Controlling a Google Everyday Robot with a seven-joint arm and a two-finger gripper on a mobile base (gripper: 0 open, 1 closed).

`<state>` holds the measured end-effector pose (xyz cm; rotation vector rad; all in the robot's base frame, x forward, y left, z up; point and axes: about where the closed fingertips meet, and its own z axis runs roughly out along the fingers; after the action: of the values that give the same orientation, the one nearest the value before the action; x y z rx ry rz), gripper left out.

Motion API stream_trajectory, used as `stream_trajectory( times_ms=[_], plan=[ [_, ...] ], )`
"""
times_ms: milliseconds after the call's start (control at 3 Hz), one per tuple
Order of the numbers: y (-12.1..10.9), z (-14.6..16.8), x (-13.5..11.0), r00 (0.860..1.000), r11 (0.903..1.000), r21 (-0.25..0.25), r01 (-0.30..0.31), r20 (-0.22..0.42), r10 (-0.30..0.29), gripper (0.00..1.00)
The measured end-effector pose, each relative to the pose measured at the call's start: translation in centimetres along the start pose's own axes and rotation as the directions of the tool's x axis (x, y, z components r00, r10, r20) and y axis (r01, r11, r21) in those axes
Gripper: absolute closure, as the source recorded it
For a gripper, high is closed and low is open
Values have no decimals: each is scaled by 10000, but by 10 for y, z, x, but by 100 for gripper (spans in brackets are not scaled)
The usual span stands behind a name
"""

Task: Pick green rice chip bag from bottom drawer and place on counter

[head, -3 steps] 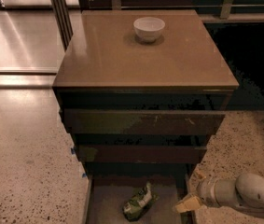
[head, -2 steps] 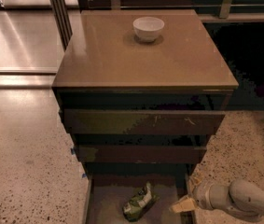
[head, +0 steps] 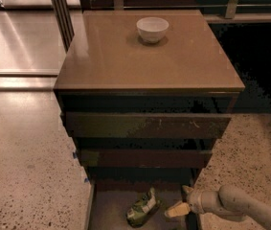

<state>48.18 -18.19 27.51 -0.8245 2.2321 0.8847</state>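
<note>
The green rice chip bag (head: 143, 208) lies crumpled on the grey-brown floor of the open bottom drawer (head: 110, 211), near its middle. My gripper (head: 180, 201) reaches in from the lower right, just right of the bag and low over the drawer's right side. Its tan fingers (head: 175, 210) are spread apart with nothing between them, a small gap short of the bag. The glossy tan counter (head: 120, 61) tops the dark cabinet above.
A white bowl (head: 152, 28) stands at the back of the counter. Two dark-fronted drawers (head: 147, 126) overhang the bottom drawer's rear. Speckled terrazzo floor (head: 25, 166) lies left and right. A metal post (head: 61, 11) stands at the cabinet's back left.
My gripper has moved left and much lower, from the drawer's right wall to just beside the bag. The bag has not moved.
</note>
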Motion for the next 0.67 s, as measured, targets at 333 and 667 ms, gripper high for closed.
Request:
stream_trajectory(
  times_ms=[333, 667],
  plan=[
    [-10, 47, 18, 9990, 9972, -716, -197, -411, 167, 0],
    [-14, 74, 26, 9975, 9930, -1144, -283, -670, 207, 0]
  ],
)
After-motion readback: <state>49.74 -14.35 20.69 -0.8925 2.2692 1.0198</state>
